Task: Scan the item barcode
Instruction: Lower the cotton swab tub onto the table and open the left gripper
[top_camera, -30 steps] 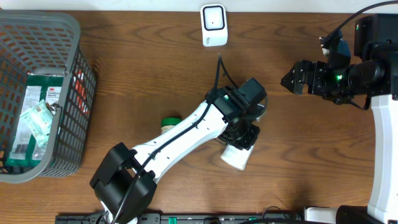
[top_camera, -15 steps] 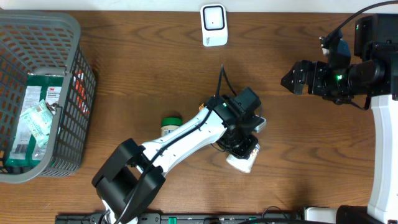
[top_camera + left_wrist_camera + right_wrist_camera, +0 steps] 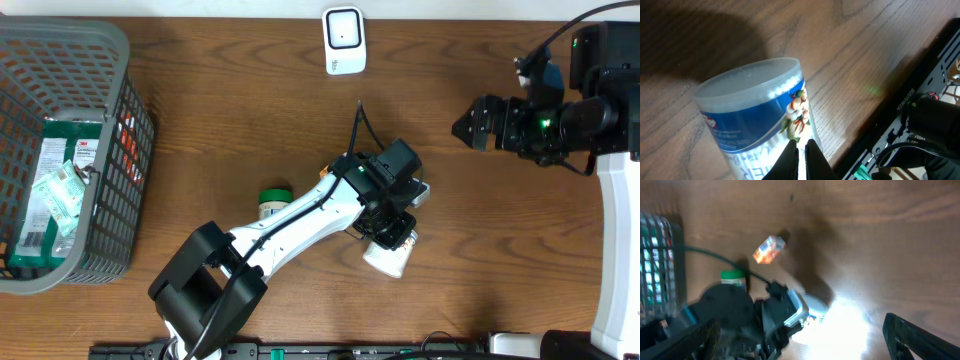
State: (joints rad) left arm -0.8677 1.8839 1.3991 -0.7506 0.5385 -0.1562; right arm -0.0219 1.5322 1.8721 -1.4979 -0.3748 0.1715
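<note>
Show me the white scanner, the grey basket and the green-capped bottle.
white scanner (image 3: 343, 38), overhead view, middle of its front face.
grey basket (image 3: 135, 170), overhead view, on its right wall.
green-capped bottle (image 3: 274, 194), overhead view, on the green cap.

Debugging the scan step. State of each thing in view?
canister, lid on, lying on its side on the table
left gripper, shut, tips at the canister's side, not gripping it
right gripper, open, empty
green-capped bottle, cap on, partly behind the left arm
basket, upright, packets inside
scanner, at the far edge, on or off unclear
</note>
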